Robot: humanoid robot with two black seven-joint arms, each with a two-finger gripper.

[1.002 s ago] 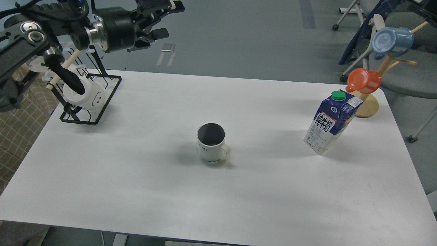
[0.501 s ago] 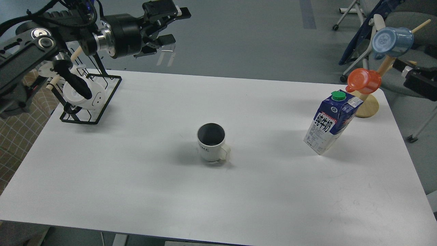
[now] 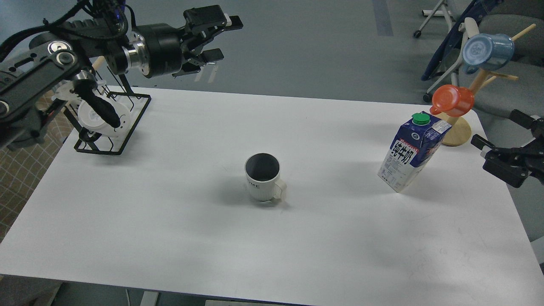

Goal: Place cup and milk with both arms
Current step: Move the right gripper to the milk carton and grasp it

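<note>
A white cup [image 3: 263, 177] with a dark inside stands upright mid-table, its handle to the right. A blue and white milk carton [image 3: 411, 152] with a green cap stands at the right. My left gripper [image 3: 223, 37] is open and empty, high above the table's far edge, well away from the cup. My right gripper [image 3: 488, 136] comes in at the right edge, open and empty, to the right of the carton and apart from it.
A black wire rack [image 3: 112, 123] with a white object stands at the far left of the white table [image 3: 170, 238]. A wooden cup stand [image 3: 457, 131] with an orange cup [image 3: 453, 100] and a blue cup [image 3: 488, 52] is behind the carton. Chairs stand beyond.
My left gripper has moved right and slightly down. My right arm has come into view at the right edge, moving down and left toward the carton.
</note>
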